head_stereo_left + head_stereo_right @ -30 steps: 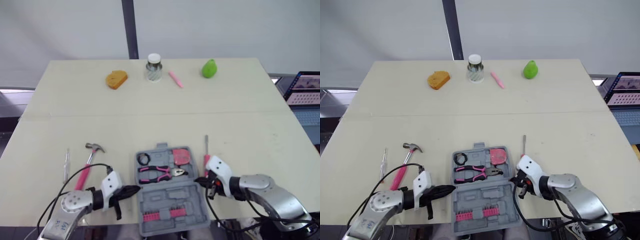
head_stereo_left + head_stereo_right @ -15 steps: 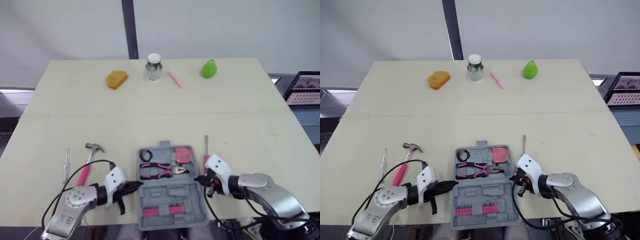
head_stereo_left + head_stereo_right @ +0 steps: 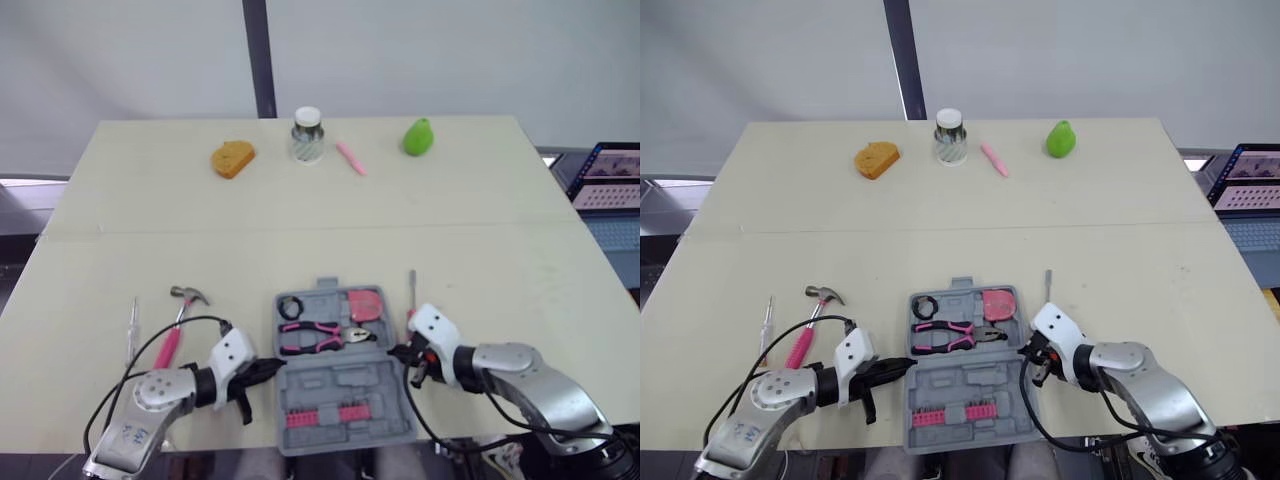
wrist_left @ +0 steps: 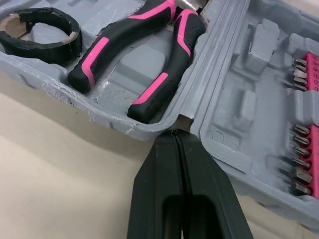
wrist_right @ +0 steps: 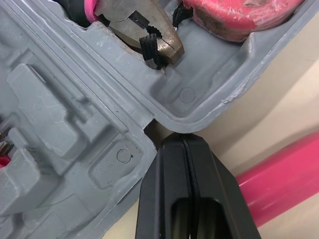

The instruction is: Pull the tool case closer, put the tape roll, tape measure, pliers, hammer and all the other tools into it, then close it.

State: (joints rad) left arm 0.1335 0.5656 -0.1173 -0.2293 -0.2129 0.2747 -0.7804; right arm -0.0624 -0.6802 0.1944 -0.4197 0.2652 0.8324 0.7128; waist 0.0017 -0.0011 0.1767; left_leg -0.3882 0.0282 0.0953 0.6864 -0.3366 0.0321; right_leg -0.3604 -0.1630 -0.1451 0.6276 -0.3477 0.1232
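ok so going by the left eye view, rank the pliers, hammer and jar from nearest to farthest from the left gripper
1. pliers, in the tool case right beside the left gripper
2. hammer, on the table to its left
3. jar, at the table's far edge

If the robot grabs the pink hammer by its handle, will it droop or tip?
Probably stiff, not droopy: the hammer looks rigid. Its metal head sits at one end, so it may tip head-down if held far along the handle.

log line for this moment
left gripper: shut, at case hinge | right gripper: shut, at case hinge | in case: pliers | on table: hammer
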